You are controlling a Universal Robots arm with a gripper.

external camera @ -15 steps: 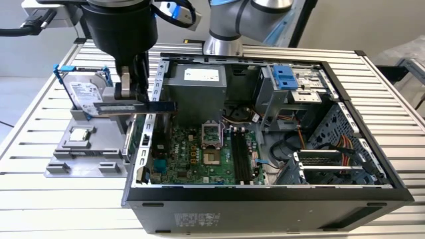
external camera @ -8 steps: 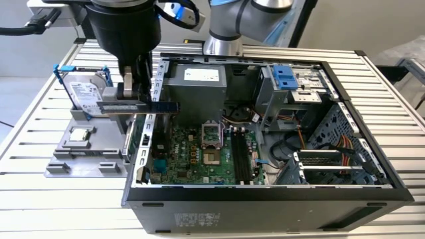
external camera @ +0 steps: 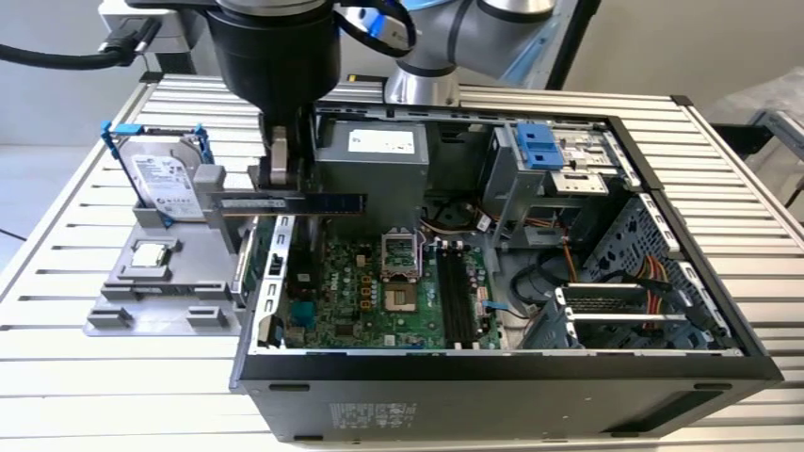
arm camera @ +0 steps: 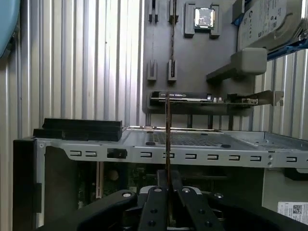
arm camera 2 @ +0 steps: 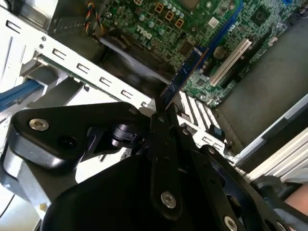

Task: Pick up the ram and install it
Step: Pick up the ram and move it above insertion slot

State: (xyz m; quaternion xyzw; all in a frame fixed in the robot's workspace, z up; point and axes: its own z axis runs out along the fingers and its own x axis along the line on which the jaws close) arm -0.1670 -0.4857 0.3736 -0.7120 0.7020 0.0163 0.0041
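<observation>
In the exterior view the ram is a long dark stick held level and on edge above the open computer case's wall on the exterior view's left. My gripper hangs straight down and is shut on its middle. In the second wrist view the ram is a blue-edged strip reaching from the fingers out over the green motherboard. Seen edge-on in the first wrist view, the ram rises from my gripper.
A grey fixture plate beside the case holds a silver hard drive with blue brackets and a small square chip. Inside the case are black memory slots, a CPU socket, a power supply and cables.
</observation>
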